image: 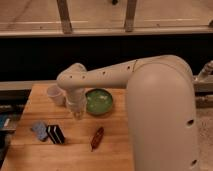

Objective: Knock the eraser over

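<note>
Camera view. Left to right on the wooden tabletop (75, 152): a blue-grey pad (39, 130); the black striped eraser (55, 134) just beside it, left of the tabletop's middle; a white cup (55, 94) farther back; the gripper (77, 111) hanging between cup and green bowl (99, 101), its grip state indiscernible; a red-brown pen-like object (97, 138).

We see a black, white-striped eraser (56, 134), blue-grey pad (39, 130), red-brown pen-like object (97, 138), green bowl (99, 101), white cup (54, 93), tan wooden counter (112, 152); our greyish tool (77, 111) hangs between cup and bowl.
</note>
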You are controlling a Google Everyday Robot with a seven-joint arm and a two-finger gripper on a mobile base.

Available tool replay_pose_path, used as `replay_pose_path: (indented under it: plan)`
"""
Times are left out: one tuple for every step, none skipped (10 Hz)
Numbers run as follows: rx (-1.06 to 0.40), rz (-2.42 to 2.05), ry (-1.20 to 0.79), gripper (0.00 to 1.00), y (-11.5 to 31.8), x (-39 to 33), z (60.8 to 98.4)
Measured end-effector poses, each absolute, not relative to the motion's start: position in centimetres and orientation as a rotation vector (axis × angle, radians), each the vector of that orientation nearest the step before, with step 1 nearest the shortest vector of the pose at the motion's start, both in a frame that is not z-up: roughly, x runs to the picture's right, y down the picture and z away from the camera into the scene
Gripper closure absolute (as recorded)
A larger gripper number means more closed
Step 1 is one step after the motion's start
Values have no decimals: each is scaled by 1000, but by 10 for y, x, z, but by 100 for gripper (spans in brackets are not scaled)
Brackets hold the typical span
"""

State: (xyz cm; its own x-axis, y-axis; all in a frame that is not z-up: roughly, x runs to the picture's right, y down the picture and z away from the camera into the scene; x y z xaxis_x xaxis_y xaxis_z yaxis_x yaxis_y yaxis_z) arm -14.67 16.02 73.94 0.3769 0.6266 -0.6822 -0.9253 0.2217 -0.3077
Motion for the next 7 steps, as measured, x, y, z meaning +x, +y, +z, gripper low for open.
replay_pose_path:
  plan:
    - [-775,1109,468,100,172,-153,733]
    - [-782,1098,466,100,180,-158,727]
    - [-797,1082,460,100,191,-164,719]
    - [-806,1073,457,100,197,-167,714]
    - [-818,1057,453,100,206,-174,707]
    - [-832,1039,452,100,217,-180,700]
    - [-847,1019,447,100,226,-188,694]
